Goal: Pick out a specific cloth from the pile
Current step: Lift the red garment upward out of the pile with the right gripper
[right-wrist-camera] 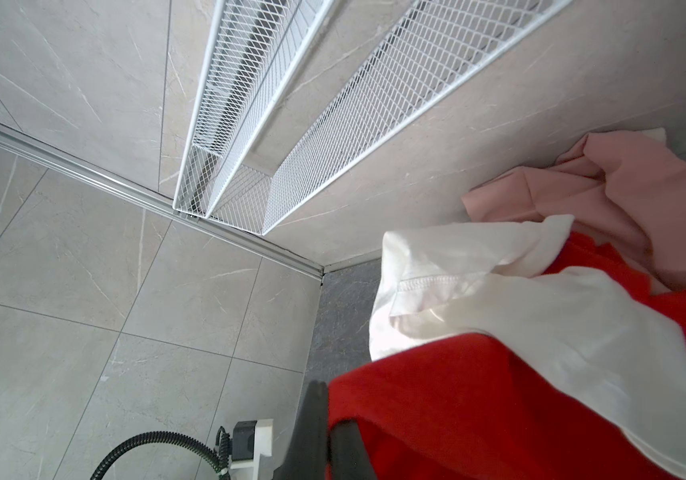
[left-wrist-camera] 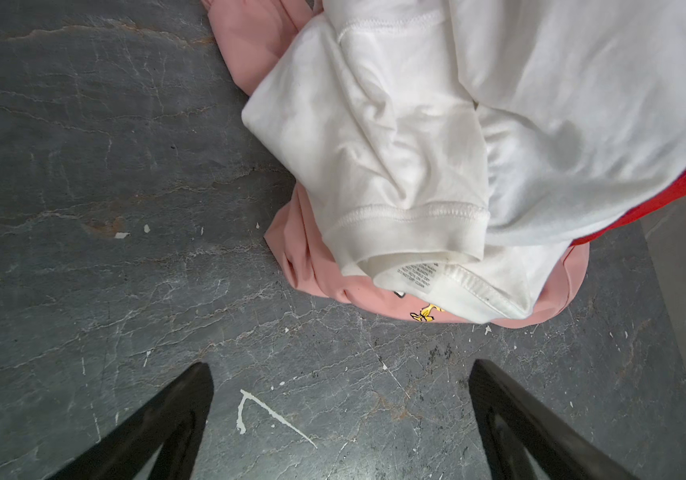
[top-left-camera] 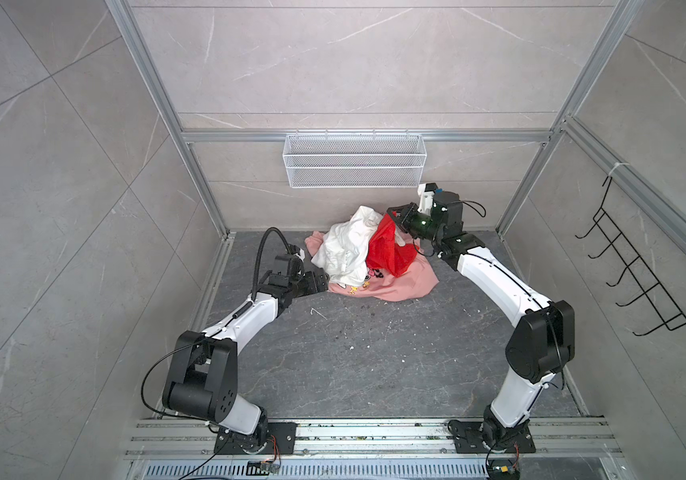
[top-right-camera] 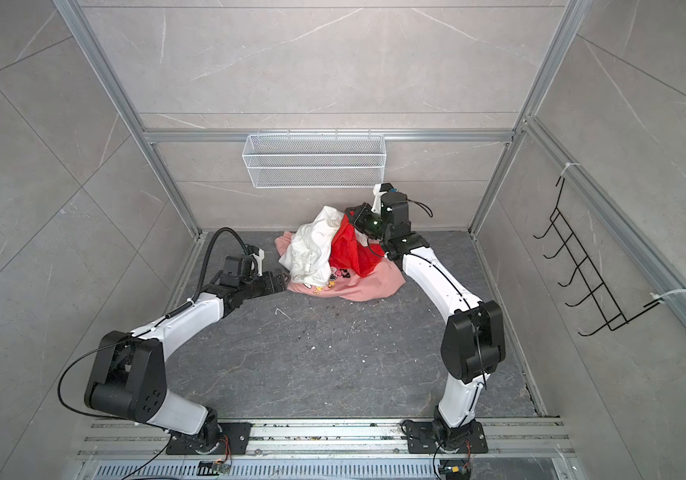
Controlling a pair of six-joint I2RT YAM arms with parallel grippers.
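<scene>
The pile lies at the back of the dark floor: a white garment (top-left-camera: 345, 245) (top-right-camera: 312, 245) on top, the bright red cloth (top-left-camera: 387, 249) (top-right-camera: 349, 249) beside it, and a pink hoodie (top-left-camera: 399, 286) (top-right-camera: 370, 286) with a cartoon print underneath. My right gripper (top-left-camera: 393, 216) (top-right-camera: 349, 214) is shut on an upper edge of the red cloth, which hangs lifted from it. In the right wrist view the cloth (right-wrist-camera: 457, 415) is pinched at the gripper (right-wrist-camera: 329, 411). My left gripper (top-left-camera: 324, 282) (left-wrist-camera: 341, 365) stands open and empty just short of the pile's near left edge.
A white wire basket (top-left-camera: 354, 160) (right-wrist-camera: 333, 104) hangs on the back wall above the pile. A black hook rack (top-left-camera: 640, 270) is fixed to the right wall. Aluminium frame posts stand at the back corners. Bare dark floor (top-left-camera: 354, 353) spreads in front of the pile.
</scene>
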